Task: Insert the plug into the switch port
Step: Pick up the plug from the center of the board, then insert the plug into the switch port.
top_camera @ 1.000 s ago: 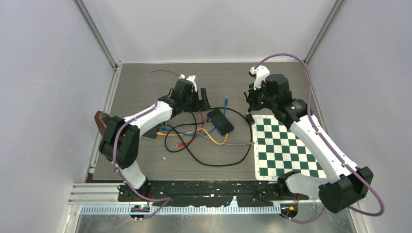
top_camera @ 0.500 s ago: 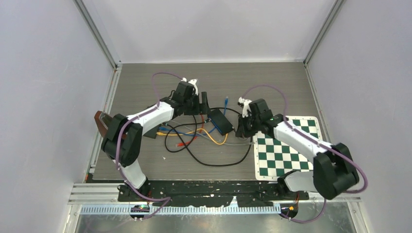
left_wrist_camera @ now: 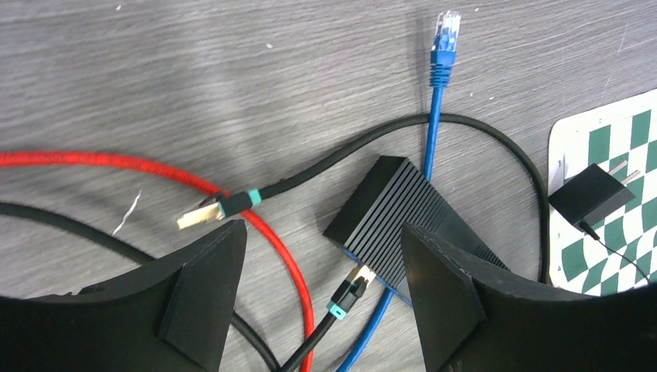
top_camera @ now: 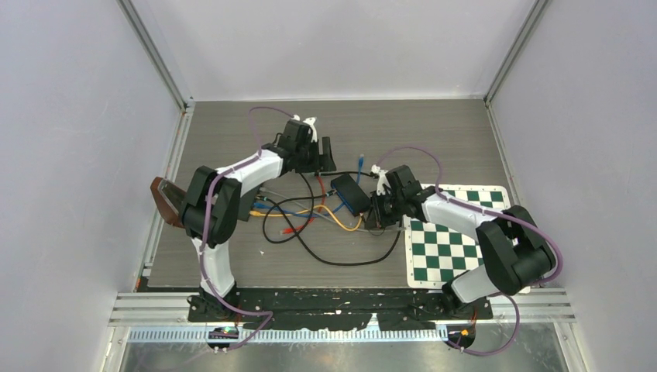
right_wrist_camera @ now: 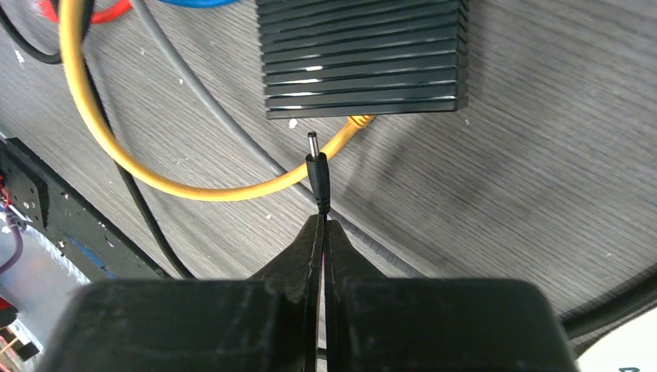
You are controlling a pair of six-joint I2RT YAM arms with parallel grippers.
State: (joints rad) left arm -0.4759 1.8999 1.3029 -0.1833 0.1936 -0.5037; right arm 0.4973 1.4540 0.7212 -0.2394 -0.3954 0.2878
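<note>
Black barrel plug (right_wrist_camera: 316, 167) is pinched at its tail between the fully closed fingers of the right gripper (right_wrist_camera: 324, 225). Its tip points at the ribbed switch (right_wrist_camera: 364, 54), just short of the near end face. Left gripper (left_wrist_camera: 324, 267) hangs wide open over the switch's far end, holding nothing. Step in hand: final alignment. Next: locate the socket (not visible) and push straight in. The unbraced switch may slide.
</note>
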